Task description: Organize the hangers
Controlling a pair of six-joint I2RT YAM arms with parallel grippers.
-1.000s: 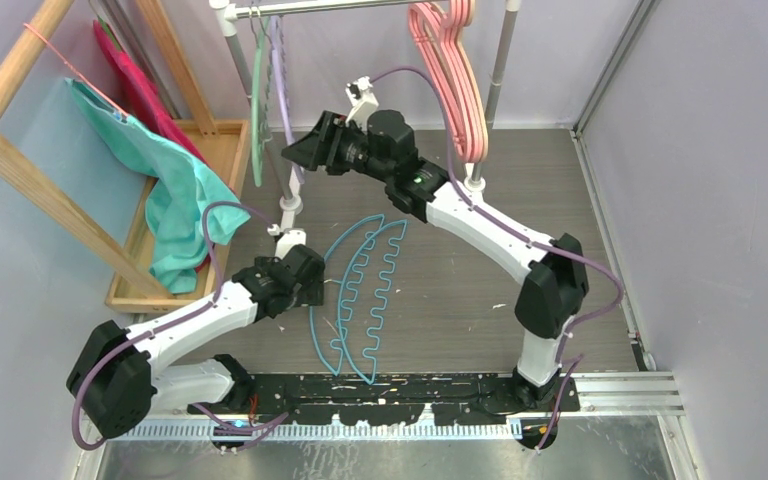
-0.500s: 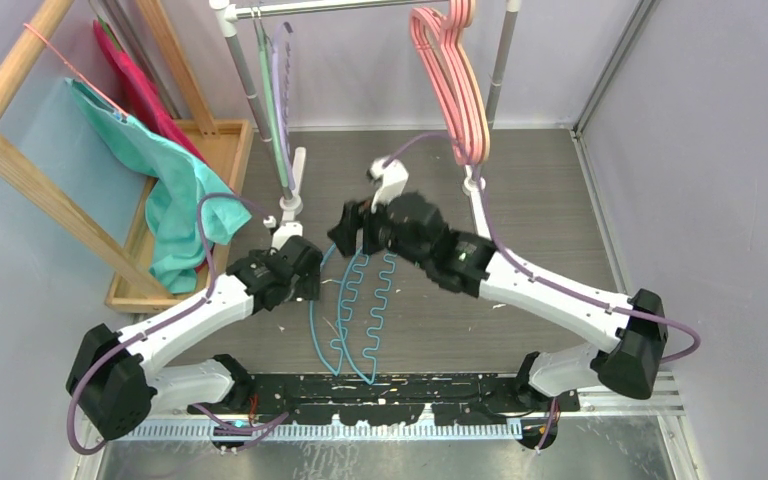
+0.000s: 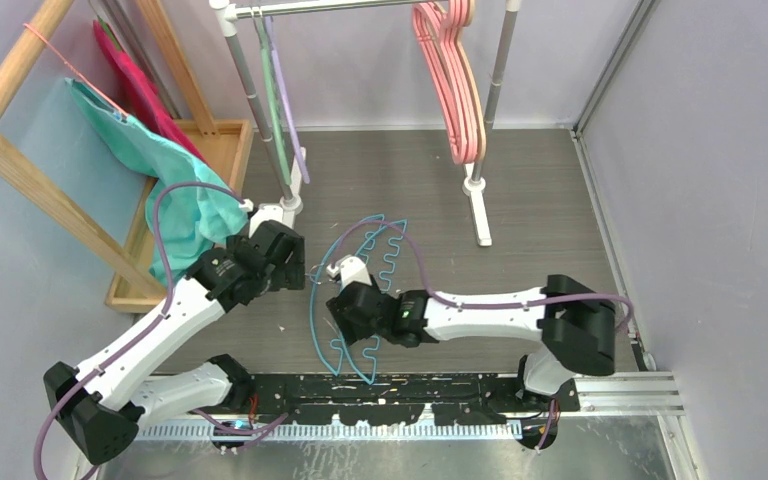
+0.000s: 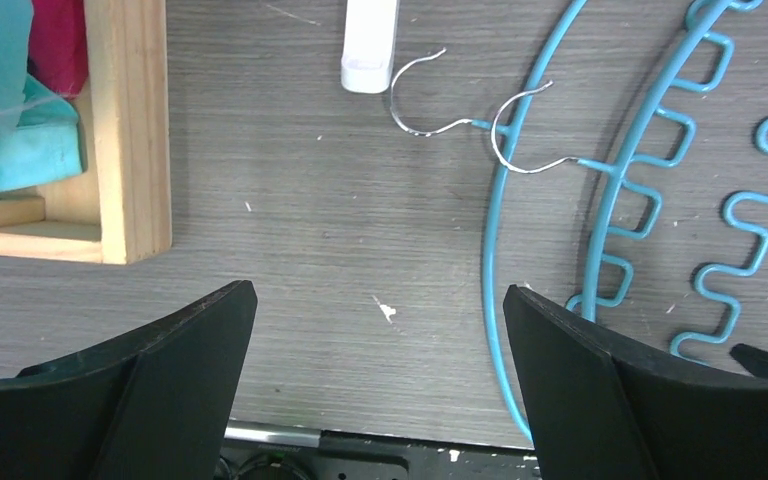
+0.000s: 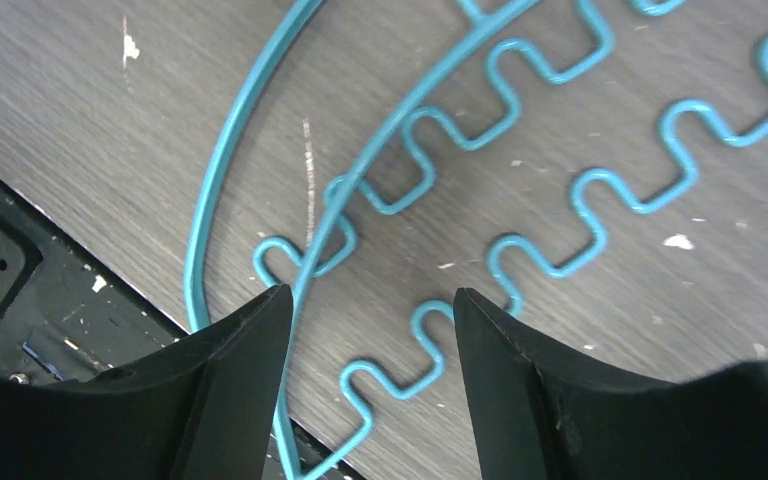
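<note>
Two thin blue hangers [image 3: 312, 300] with zigzag bars lie overlapped on the floor between the arms. My right gripper [image 3: 345, 312] hovers open just above their near end. In the right wrist view its jaws [image 5: 370, 330] straddle a zigzag bar of a blue hanger [image 5: 550, 205] without touching it. My left gripper [image 3: 298, 268] is open and empty, left of the hangers' wire hooks [image 4: 520, 135]. In the left wrist view its jaws [image 4: 380, 335] are over bare floor beside the blue arc [image 4: 490, 260]. Pink hangers [image 3: 455, 90] and thin green and purple hangers [image 3: 278, 110] hang on the rail.
The white-and-steel rail's feet [image 3: 478, 210] [image 4: 368, 45] stand on the floor behind the hangers. A wooden rack with a tray [image 3: 130, 270] [image 4: 125, 130] holds teal [image 3: 175, 200] and pink cloth at the left. Walls close the right side.
My right arm swung from the rail's left end down to the floor and now sits low over the blue hangers. My left gripper drew back and left, away from them.
</note>
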